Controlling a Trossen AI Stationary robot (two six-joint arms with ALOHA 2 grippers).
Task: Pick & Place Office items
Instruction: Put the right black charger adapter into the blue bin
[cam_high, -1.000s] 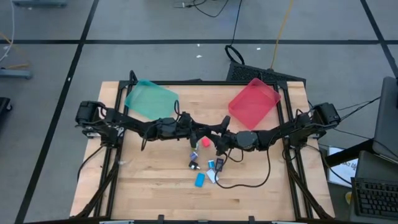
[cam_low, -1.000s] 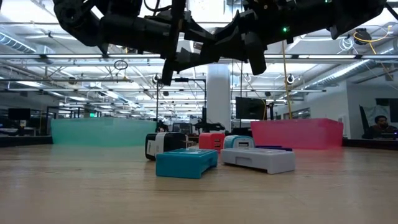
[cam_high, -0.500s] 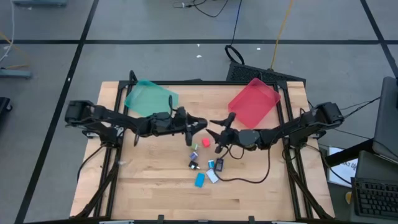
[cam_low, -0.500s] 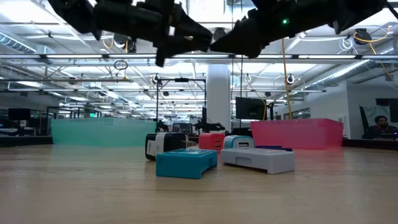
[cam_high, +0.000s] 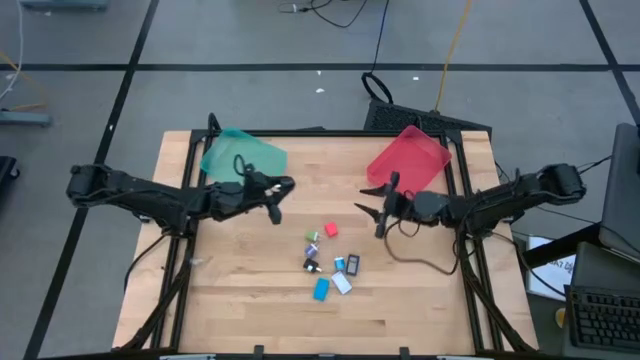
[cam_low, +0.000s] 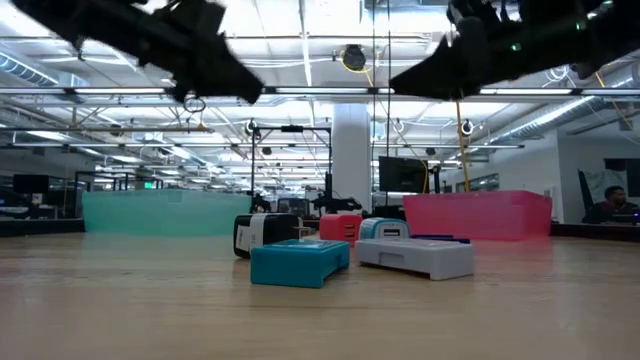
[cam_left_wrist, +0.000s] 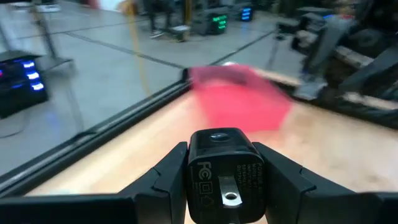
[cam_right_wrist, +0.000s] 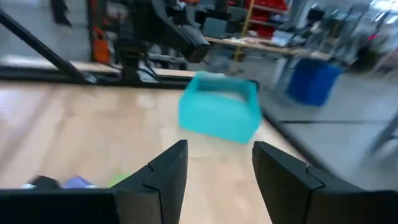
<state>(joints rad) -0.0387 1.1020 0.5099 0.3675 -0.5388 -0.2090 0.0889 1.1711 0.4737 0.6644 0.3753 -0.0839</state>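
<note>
The office items lie in a loose cluster at the table's middle: red, green, purple, black, white, bright blue and dark blue pieces. In the low view a bright blue block and a white one lie nearest. My left gripper hovers left of the cluster, below the teal tray, shut on a small black block. My right gripper hovers right of the cluster, near the red tray. It is open and empty in its wrist view. My left gripper pinches the black block by its two opposite sides between its two fingers. The block's printed face with a small metal piece looks toward the wrist camera. The fingers point about level toward the table's right side. The block is lifted clear of the table.
A black cable hangs right of the cluster, below the right arm. Both trays sit near the far edge, teal at the left and red at the right. Bare wood lies along the near edge and at both sides of the cluster.
Both grippers have drawn away from the cluster. The left one went toward the table's left and far edge, the right one toward the right edge. In the low view both arms parted. The pieces on the table kept still.
</note>
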